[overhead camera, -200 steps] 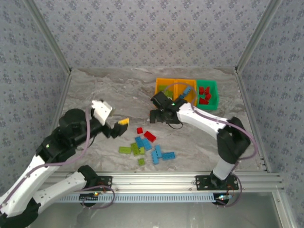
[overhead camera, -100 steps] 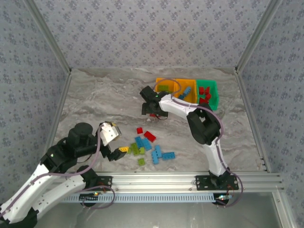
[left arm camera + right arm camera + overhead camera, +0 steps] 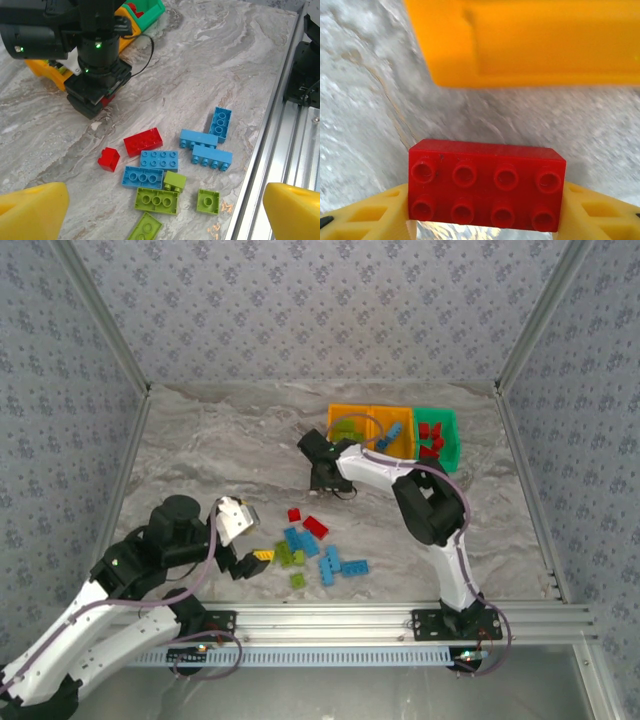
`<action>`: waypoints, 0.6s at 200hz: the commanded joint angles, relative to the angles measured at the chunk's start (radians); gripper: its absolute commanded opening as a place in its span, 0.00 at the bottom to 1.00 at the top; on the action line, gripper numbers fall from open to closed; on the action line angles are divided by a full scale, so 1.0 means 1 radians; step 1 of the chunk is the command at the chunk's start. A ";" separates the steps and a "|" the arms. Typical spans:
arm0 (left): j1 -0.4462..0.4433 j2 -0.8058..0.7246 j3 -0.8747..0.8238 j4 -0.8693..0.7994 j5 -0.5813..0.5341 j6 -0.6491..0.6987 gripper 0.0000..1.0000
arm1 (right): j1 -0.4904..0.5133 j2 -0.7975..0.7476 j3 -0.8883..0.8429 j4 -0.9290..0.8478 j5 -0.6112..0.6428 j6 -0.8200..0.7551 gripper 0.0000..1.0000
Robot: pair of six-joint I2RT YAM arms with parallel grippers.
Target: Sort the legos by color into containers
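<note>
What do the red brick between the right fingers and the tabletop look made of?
Red brick: moulded plastic, smooth with a slight sheen, crisp round studs. Tabletop: grey-veined marble look, matte; possibly printed laminate rather than stone, I cannot tell which.

No writing, label, brand, number or sign can be read on anything.

White arm shells [image 3: 100, 625], black joints [image 3: 175, 515], lilac cables [image 3: 211, 545], yellow fingers [image 3: 32, 207], green status light [image 3: 98, 45].
</note>
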 commanded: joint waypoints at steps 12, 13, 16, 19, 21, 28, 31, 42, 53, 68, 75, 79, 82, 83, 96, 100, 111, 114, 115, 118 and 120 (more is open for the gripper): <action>-0.026 0.024 0.027 0.114 0.084 -0.051 0.99 | 0.019 -0.276 -0.167 0.001 0.064 0.010 0.55; -0.027 0.024 0.027 0.120 0.085 -0.053 0.99 | 0.019 -0.285 -0.174 0.001 0.066 0.010 0.55; -0.032 0.028 0.025 0.129 0.088 -0.058 0.99 | 0.020 -0.307 -0.191 -0.001 0.073 0.010 0.55; -0.037 0.032 0.023 0.143 0.093 -0.065 0.99 | 0.019 -0.337 -0.208 -0.003 0.081 0.011 0.55; -0.039 0.035 0.023 0.152 0.094 -0.068 0.99 | 0.019 -0.353 -0.216 -0.004 0.087 0.012 0.55; -0.054 0.045 0.018 0.184 0.099 -0.077 0.99 | 0.018 -0.405 -0.246 -0.014 0.104 0.013 0.54; -0.061 0.050 0.017 0.200 0.100 -0.080 0.99 | 0.014 -0.436 -0.263 -0.020 0.115 0.013 0.54; -0.088 0.072 0.009 0.262 0.102 -0.090 0.99 | 0.003 -0.521 -0.301 -0.041 0.140 0.010 0.54; -0.117 0.099 0.003 0.330 0.095 -0.103 0.99 | -0.021 -0.604 -0.337 -0.054 0.165 -0.002 0.53; -0.162 0.149 -0.007 0.425 0.073 -0.131 0.99 | -0.090 -0.689 -0.389 -0.052 0.176 -0.044 0.53; -0.186 0.176 -0.007 0.468 0.064 -0.143 0.99 | -0.142 -0.710 -0.391 -0.058 0.160 -0.070 0.53; -0.200 0.193 -0.007 0.486 0.057 -0.149 0.99 | -0.178 -0.717 -0.387 -0.062 0.149 -0.085 0.53; -0.214 0.207 -0.003 0.500 0.049 -0.152 0.99 | -0.205 -0.721 -0.383 -0.063 0.141 -0.094 0.53; -0.218 0.210 -0.003 0.502 0.046 -0.152 0.99 | -0.215 -0.722 -0.381 -0.063 0.137 -0.094 0.53; -0.272 0.264 0.021 0.517 -0.007 -0.159 0.99 | -0.328 -0.712 -0.361 -0.043 0.099 -0.168 0.53; -0.288 0.283 0.029 0.513 -0.025 -0.158 0.99 | -0.366 -0.703 -0.356 -0.036 0.086 -0.181 0.53; -0.322 0.320 0.059 0.491 -0.071 -0.157 0.99 | -0.450 -0.657 -0.300 -0.016 0.040 -0.216 0.52; -0.332 0.330 0.067 0.482 -0.084 -0.156 0.99 | -0.472 -0.638 -0.288 -0.011 0.029 -0.222 0.52; -0.335 0.333 0.069 0.480 -0.088 -0.157 0.99 | -0.480 -0.634 -0.281 -0.010 0.025 -0.224 0.52; -0.342 0.341 0.075 0.472 -0.104 -0.158 0.99 | -0.501 -0.609 -0.263 -0.009 0.011 -0.231 0.52; -0.347 0.347 0.080 0.467 -0.114 -0.159 0.99 | -0.514 -0.594 -0.255 -0.007 0.005 -0.236 0.52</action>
